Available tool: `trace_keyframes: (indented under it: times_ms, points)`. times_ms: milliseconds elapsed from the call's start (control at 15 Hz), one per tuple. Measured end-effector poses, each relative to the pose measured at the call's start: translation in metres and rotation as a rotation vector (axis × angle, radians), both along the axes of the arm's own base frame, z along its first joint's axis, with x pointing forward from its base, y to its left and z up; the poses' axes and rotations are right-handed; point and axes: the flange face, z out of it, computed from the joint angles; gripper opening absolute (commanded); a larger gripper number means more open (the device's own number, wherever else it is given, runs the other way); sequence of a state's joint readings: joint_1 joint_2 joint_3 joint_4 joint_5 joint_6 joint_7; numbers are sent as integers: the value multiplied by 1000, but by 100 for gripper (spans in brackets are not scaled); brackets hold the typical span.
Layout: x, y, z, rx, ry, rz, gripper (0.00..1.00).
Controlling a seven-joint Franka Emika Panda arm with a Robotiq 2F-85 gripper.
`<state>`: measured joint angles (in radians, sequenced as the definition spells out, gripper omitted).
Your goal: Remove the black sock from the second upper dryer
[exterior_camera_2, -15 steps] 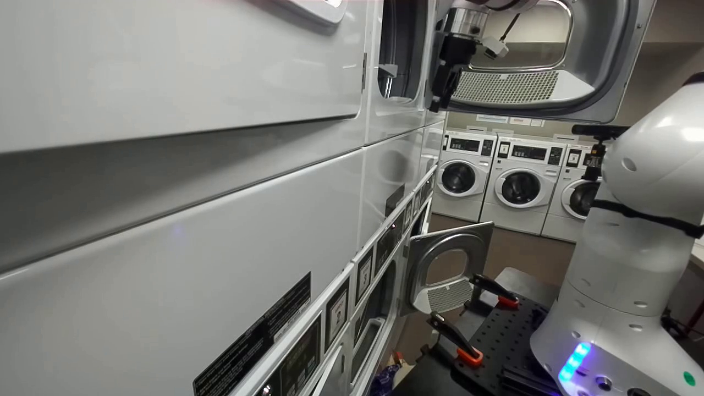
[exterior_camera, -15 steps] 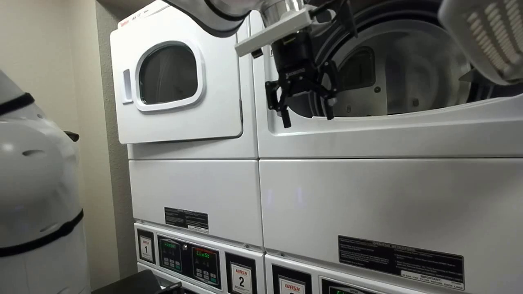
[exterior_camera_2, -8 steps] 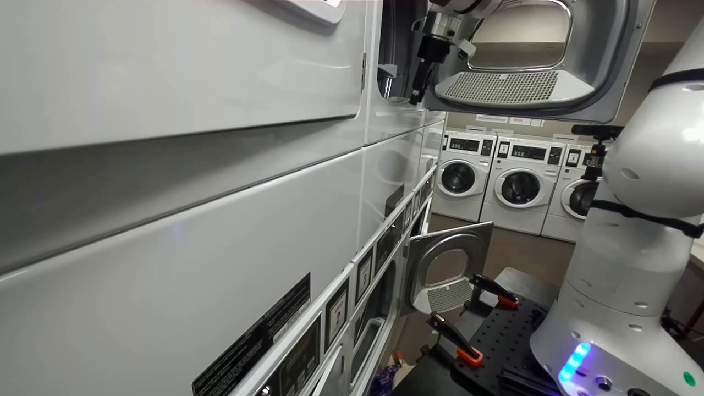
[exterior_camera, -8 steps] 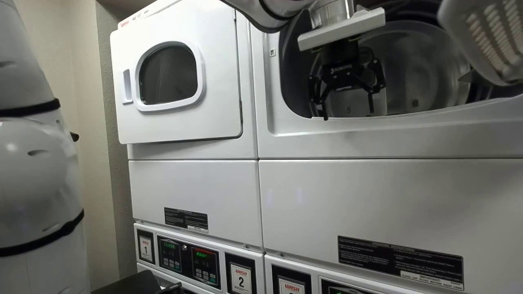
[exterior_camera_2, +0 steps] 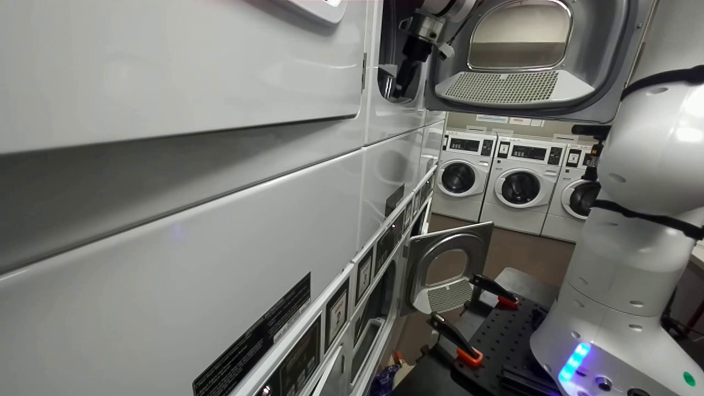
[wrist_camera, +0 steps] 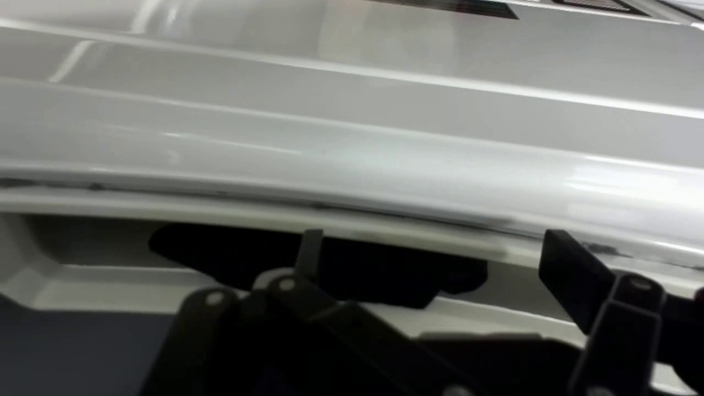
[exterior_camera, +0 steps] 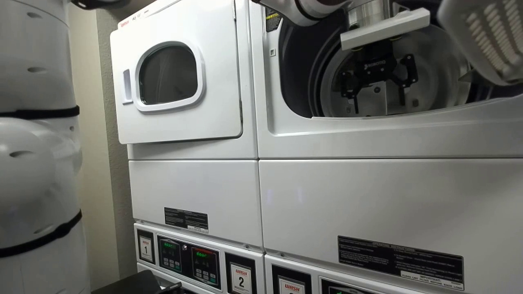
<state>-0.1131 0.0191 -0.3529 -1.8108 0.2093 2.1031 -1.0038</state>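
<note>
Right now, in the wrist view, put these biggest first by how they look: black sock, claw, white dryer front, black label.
1. white dryer front
2. claw, partly out of view
3. black sock, partly hidden behind the claw
4. black label, cut off at the top

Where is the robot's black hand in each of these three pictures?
In an exterior view: the hand is in the upper half, right of centre, seen against the open dryer.
In an exterior view: the hand is near the top, slightly right of centre, against that dryer's opening.
Wrist view: the hand is at the bottom, centre to right, its fingers apart.
Shared landmark: the opening's white lower rim.
</note>
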Motion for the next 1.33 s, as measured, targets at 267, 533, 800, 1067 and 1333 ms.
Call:
trace_keyframes:
  times_ms: [267, 533, 800, 1067, 1333]
  points:
    - [12, -21, -15, 7, 11, -27, 100]
    - [16, -28, -16, 42, -13, -51, 100]
    - [25, -30, -14, 77, -42, -66, 100]
    - [33, -28, -18, 88, -52, -69, 100]
    - [40, -28, -31, 98, -46, -87, 100]
